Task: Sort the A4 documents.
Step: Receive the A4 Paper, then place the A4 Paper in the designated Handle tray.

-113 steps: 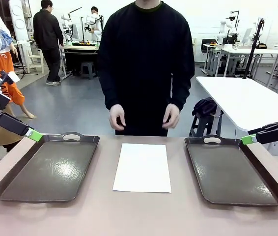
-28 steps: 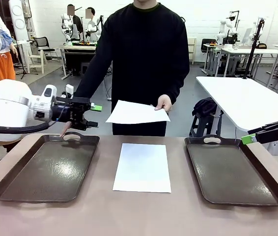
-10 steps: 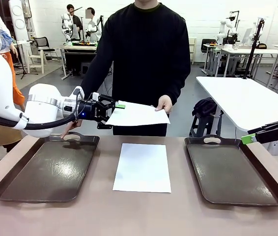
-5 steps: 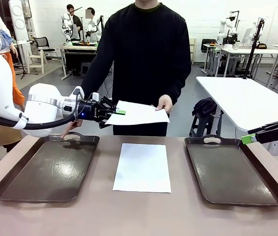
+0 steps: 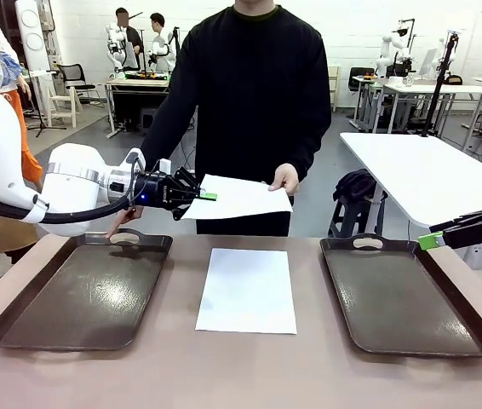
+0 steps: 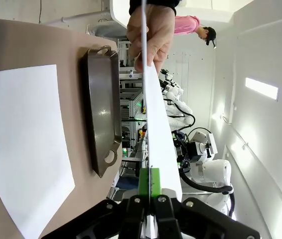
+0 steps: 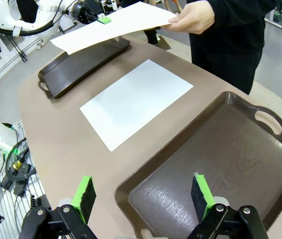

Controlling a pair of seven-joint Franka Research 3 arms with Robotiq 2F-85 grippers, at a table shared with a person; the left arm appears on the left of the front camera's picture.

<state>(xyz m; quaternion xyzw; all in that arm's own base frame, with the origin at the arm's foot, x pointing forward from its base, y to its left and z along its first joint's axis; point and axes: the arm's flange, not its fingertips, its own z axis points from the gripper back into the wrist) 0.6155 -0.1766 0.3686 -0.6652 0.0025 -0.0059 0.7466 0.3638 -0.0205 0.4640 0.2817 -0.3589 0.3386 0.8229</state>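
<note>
A person across the table holds one white A4 document (image 5: pixel 241 198) in the air by its right edge with a hand (image 5: pixel 284 179). My left gripper (image 5: pixel 209 196) is shut on that sheet's left edge. In the left wrist view the held sheet (image 6: pixel 157 124) runs edge-on from my closed green pads (image 6: pixel 149 180) up to the person's hand (image 6: pixel 151 30). A second A4 document (image 5: pixel 248 290) lies flat on the table between the two trays, also seen as a sheet (image 7: pixel 136 102) in the right wrist view. My right gripper (image 7: pixel 143 195) is open above the right tray's near corner, holding nothing.
A dark brown tray (image 5: pixel 20 328) lies at the left and another tray (image 5: pixel 475 328) at the right, both bare. The person stands at the far edge, one hand low behind the left tray's handle. My right gripper (image 5: pixel 431 241) hangs beside the right tray.
My left gripper's jaws have shut on the left edge of the sheet that the person holds up. The person has brought that sheet up, and my right arm has stayed put.
</note>
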